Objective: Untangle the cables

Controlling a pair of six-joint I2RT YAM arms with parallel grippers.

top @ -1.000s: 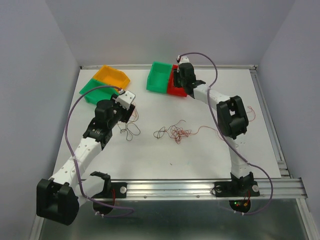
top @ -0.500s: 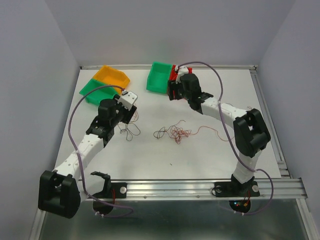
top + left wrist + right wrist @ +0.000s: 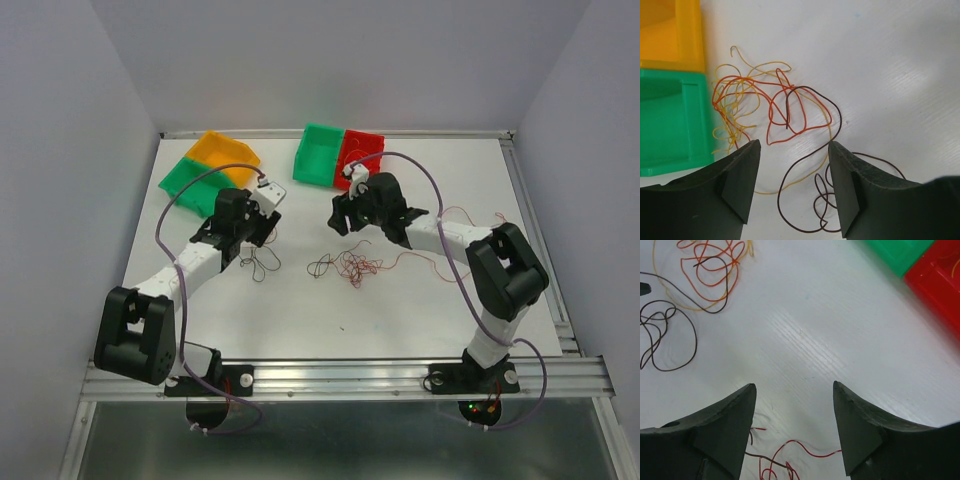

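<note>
Thin cables lie in two heaps on the white table (image 3: 420, 320). A small dark and orange heap (image 3: 262, 260) lies by my left gripper (image 3: 258, 236). A red, orange and dark tangle (image 3: 352, 266) lies mid-table, just below my right gripper (image 3: 337, 218). In the left wrist view my left gripper (image 3: 794, 145) is open and empty; orange, red and yellow loops (image 3: 785, 107) lie ahead of it and a dark brown loop (image 3: 790, 215) lies between the fingers. In the right wrist view my right gripper (image 3: 793, 385) is open and empty above a red wire (image 3: 790, 442).
An orange bin (image 3: 225, 150) and a green bin (image 3: 190, 178) stand at the back left. A green bin (image 3: 318, 155) and a red bin (image 3: 362, 150) stand at the back centre. A loose red wire (image 3: 470, 215) trails at the right. A metal rail (image 3: 400, 372) runs along the near edge.
My right gripper has swung away from the red bin, down and left toward the middle tangle. My left arm has moved lower over its small heap. The left stays open; the right has opened wider.
</note>
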